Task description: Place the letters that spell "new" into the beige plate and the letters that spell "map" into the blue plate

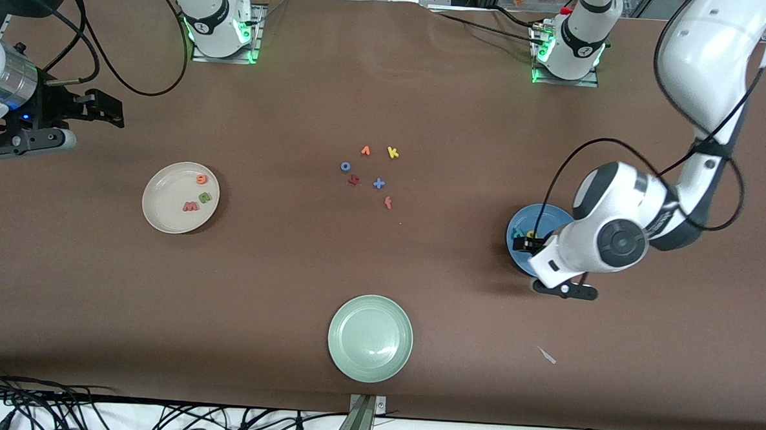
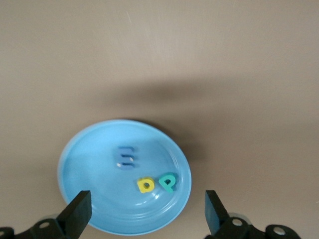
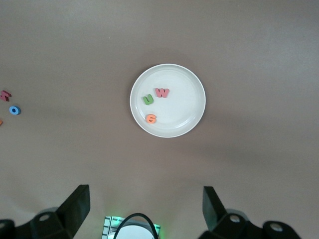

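The blue plate [image 1: 541,217] [image 2: 89,164] lies toward the left arm's end of the table. In it are a blue m [image 2: 127,157], a yellow a [image 2: 146,185] and a teal p [image 2: 168,182]. My left gripper [image 1: 525,244] [image 2: 144,216] hangs open just over this plate, holding nothing. The beige plate [image 1: 167,196] [image 3: 184,107] holds an orange e [image 1: 201,179] [image 3: 151,118], a green n [image 1: 205,197] [image 3: 148,99] and a pinkish-red w [image 1: 190,206] [image 3: 162,92]. My right gripper [image 1: 117,114] [image 3: 144,206] is open and empty, raised at the right arm's end of the table.
Loose letters lie mid-table: orange v [image 1: 365,151], yellow k [image 1: 393,152], blue o [image 1: 345,167], a dark red letter [image 1: 354,180], a blue plus [image 1: 378,184], red f [image 1: 388,203]. A pale green plate [image 1: 370,337] sits nearest the front camera. A white scrap [image 1: 548,356] lies nearby.
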Tool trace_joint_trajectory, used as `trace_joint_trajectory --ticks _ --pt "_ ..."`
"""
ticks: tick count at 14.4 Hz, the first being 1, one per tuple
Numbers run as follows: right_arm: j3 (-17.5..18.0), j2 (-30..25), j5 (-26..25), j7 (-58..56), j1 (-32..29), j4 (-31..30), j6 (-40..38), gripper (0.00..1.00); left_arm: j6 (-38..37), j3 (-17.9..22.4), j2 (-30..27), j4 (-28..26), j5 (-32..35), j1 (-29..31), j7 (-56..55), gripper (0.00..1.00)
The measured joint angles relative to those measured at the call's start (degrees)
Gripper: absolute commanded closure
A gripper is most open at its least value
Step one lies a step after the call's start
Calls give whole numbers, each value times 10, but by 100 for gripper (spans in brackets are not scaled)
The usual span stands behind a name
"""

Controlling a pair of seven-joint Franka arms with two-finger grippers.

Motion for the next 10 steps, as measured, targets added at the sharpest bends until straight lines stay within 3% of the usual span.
trace_joint_trajectory --ticks 5,10 --pt "0 2 0 9 -4 -1 5 0 -5 1 -89 40 0 3 0 0" --pt "0 3 -1 10 -9 -1 6 0 -97 19 -137 80 -25 12 12 0"
